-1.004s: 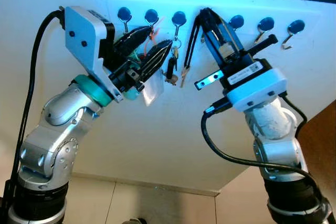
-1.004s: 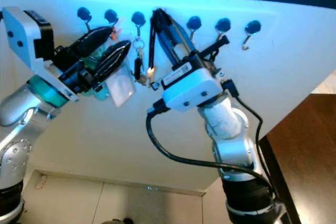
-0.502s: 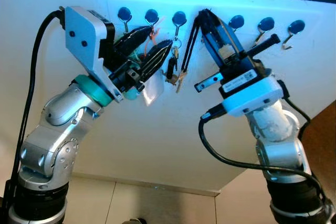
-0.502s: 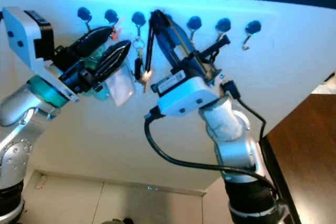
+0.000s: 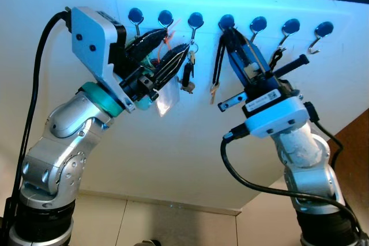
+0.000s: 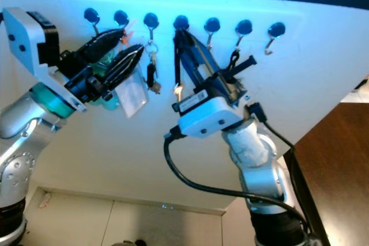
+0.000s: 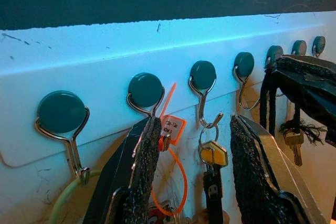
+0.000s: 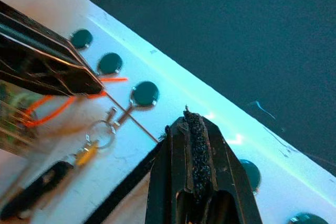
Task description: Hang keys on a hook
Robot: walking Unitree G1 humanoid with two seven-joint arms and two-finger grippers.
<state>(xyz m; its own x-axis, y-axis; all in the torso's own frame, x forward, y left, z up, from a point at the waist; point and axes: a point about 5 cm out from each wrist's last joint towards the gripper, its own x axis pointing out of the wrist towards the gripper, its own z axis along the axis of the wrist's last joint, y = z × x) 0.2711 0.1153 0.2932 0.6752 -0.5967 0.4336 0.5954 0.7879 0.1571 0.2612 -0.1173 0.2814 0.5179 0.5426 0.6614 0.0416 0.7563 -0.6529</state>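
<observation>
The right hand (image 5: 223,37) reaches up just under the fourth hook (image 5: 226,23) of the white wall rail with round teal-capped metal hooks (image 5: 323,12), its black fingers pressed together on the top of a black lanyard strap with a small brass key at its end (image 5: 217,67). Held that high, the strap's loop sits right at this hook, which I judge is so it can be slipped over the wire; whether it has caught yet I cannot tell. The key dangles free below the hook, clear of the wall.

The left hand (image 5: 163,50) waits one hook along, at the third hook (image 7: 202,77), fingers spread either side of a key ring with a yellow-capped key and black fob (image 7: 212,158) already hanging there. An orange plastic tag loop (image 7: 172,153) hangs from the second hook, and a clear card pouch (image 5: 166,96) beneath the left fingers. That crowded bunch hangs just beside the fourth hook, so the strap could snag it.
</observation>
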